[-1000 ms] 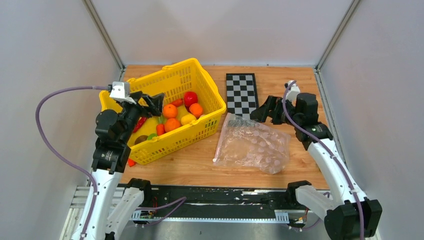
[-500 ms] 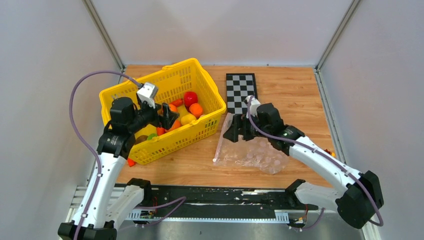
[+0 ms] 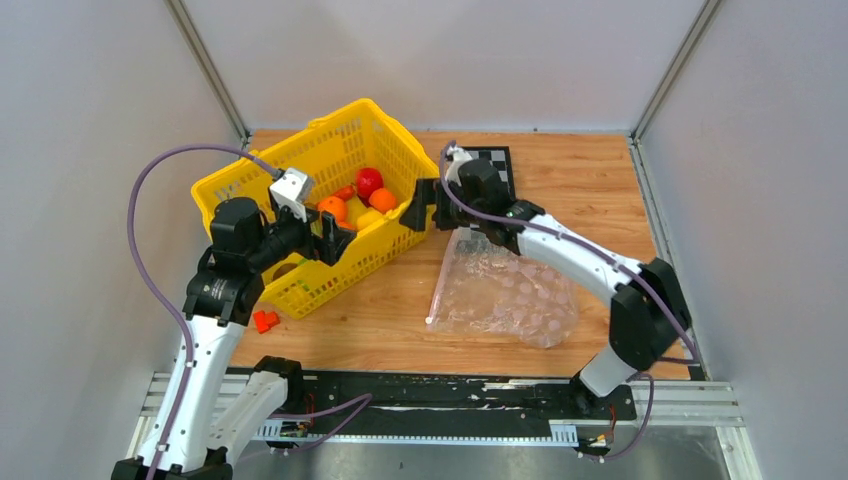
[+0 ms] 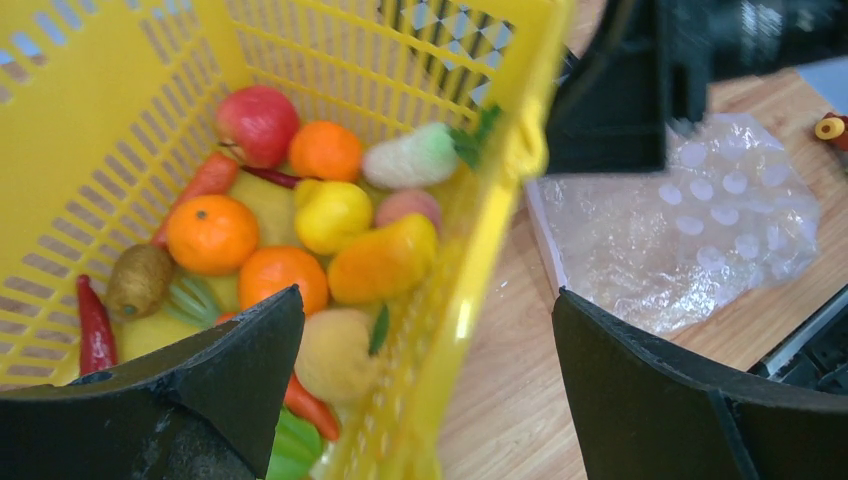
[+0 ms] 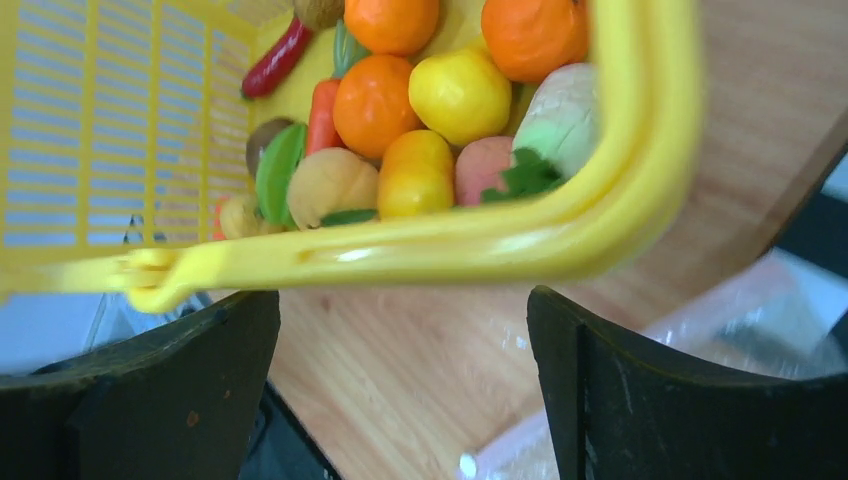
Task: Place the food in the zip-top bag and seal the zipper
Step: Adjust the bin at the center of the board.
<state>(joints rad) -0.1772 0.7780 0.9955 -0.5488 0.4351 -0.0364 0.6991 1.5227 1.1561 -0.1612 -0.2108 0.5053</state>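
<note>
Food (image 4: pixel 330 215) heaped in yellow basket (image 3: pixel 296 162), back-left part of counter (image 3: pixel 590 190); zip-top bag (image 3: pixel 505 295) lies apart.
L gripper (image 4: pixel 425 310) gapes wide astride basket's near wall, nothing clamped. R gripper (image 5: pixel 402 300) also spread wide, basket's right rim beyond fingertips, not pinched. Bag flat near front edge, right of centre; zipper (image 3: pixel 438 288) along its left side, facing basket.
</note>
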